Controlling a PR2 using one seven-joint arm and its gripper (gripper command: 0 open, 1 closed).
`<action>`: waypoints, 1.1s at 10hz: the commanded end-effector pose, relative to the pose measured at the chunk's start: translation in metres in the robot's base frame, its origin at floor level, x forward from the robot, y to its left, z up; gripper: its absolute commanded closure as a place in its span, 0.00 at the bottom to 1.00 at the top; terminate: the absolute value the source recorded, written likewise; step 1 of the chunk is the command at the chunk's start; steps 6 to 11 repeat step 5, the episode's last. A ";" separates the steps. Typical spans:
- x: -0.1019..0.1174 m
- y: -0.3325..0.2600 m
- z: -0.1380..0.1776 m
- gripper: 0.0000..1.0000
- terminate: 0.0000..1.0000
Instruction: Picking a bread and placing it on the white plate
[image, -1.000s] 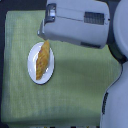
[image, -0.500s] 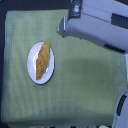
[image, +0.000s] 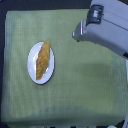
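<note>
One bread (image: 43, 60) lying on one white plate (image: 33, 71) (green cloth (image: 75, 95) beneath); gripper opening: cannot tell.

No text, label, brand, number or sign can be read anywhere in the exterior view. The pale grey boxy robot arm housing (image: 102, 30), the glossy oval white plate (image: 33, 70) and the woven green cloth (image: 75, 85) all show plain, unmarked surfaces at this blurry resolution.

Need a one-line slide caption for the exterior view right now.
Bread lies on the white plate on the green cloth; the arm sits at upper right, apart from the plate.
</note>
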 end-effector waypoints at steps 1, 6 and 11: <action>-0.003 -0.068 -0.002 0.00 0.00; -0.004 -0.090 -0.020 0.00 1.00; -0.004 -0.090 -0.020 0.00 1.00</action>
